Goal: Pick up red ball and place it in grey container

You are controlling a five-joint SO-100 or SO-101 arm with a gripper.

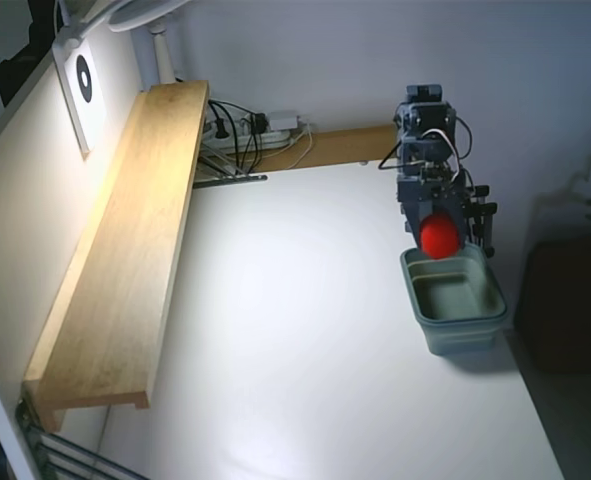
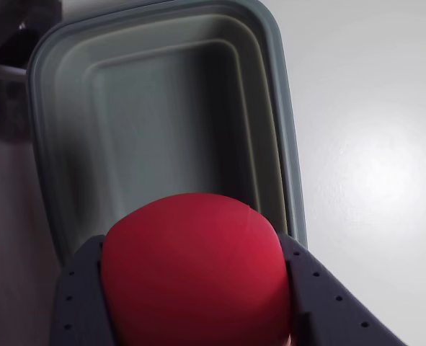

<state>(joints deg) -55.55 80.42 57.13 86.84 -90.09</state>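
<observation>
The red ball (image 1: pixel 440 238) is held between my gripper's (image 1: pixel 441 240) two fingers, above the far rim of the grey container (image 1: pixel 457 325). In the wrist view the ball (image 2: pixel 194 267) fills the bottom middle, with a dark finger (image 2: pixel 79 303) pressed on each side. The gripper (image 2: pixel 194 317) is shut on it. Below it the grey container (image 2: pixel 54 137) lies open and empty, its rim and tapering walls in full view. The tub stands on the white table near the right edge in the fixed view.
A long wooden shelf (image 1: pixel 125 250) runs along the left wall in the fixed view. A power strip with cables (image 1: pixel 260 130) lies at the back. A lamp (image 1: pixel 135 20) hangs at the top left. The table edge runs just right of the tub.
</observation>
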